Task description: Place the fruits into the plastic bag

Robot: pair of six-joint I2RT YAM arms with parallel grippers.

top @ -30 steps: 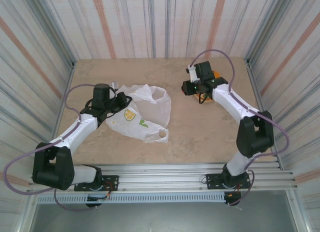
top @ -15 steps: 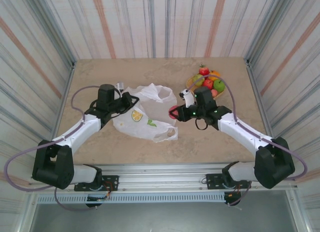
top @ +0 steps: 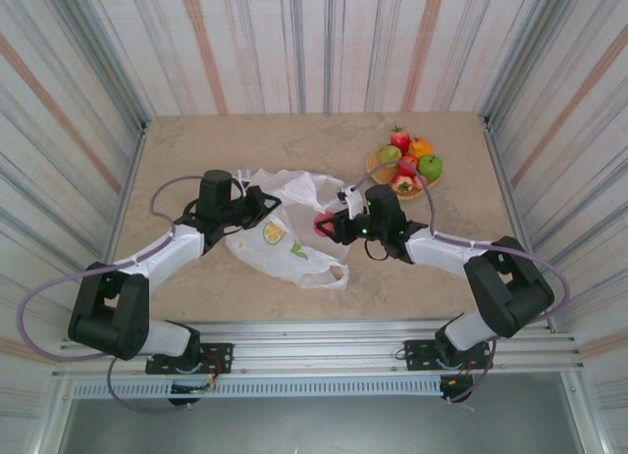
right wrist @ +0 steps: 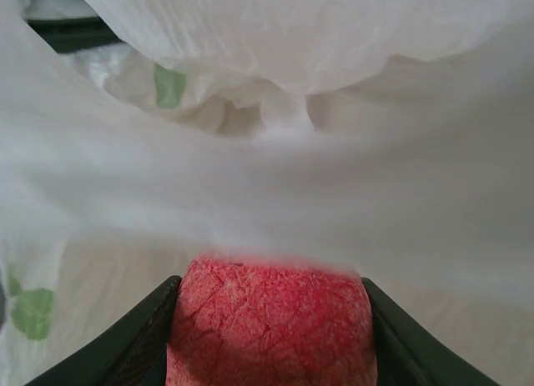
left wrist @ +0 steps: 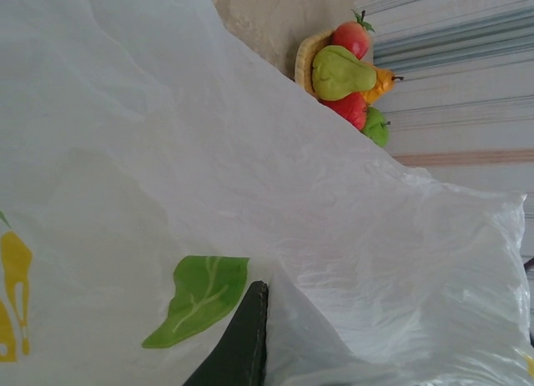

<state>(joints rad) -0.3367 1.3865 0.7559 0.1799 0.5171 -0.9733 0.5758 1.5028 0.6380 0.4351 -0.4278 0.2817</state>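
The plastic bag (top: pixel 280 250) lies crumpled left of the table's middle, white with lemon and leaf prints. My left gripper (top: pixel 258 203) is shut on its upper left edge; in the left wrist view one dark finger (left wrist: pixel 247 334) pinches the film (left wrist: pixel 250 169). My right gripper (top: pixel 330 225) is shut on a red fruit (top: pixel 321 223) at the bag's right opening. In the right wrist view that mottled red fruit (right wrist: pixel 271 319) sits between both fingers (right wrist: pixel 142 336), touching the bag's film (right wrist: pixel 275 186). Several other fruits (top: pixel 406 162) sit in a pile at the back right.
The pile rests on a tan woven tray (top: pixel 374 166), also seen past the bag in the left wrist view, tray (left wrist: pixel 304 59). Striped walls close in the table on three sides. The metal rail with the arm bases (top: pixel 324 341) runs along the near edge.
My right arm has swung from the tray to the bag's opening, carrying the red fruit. My left gripper has shifted slightly right with the bag's edge, and the bag has slid right.
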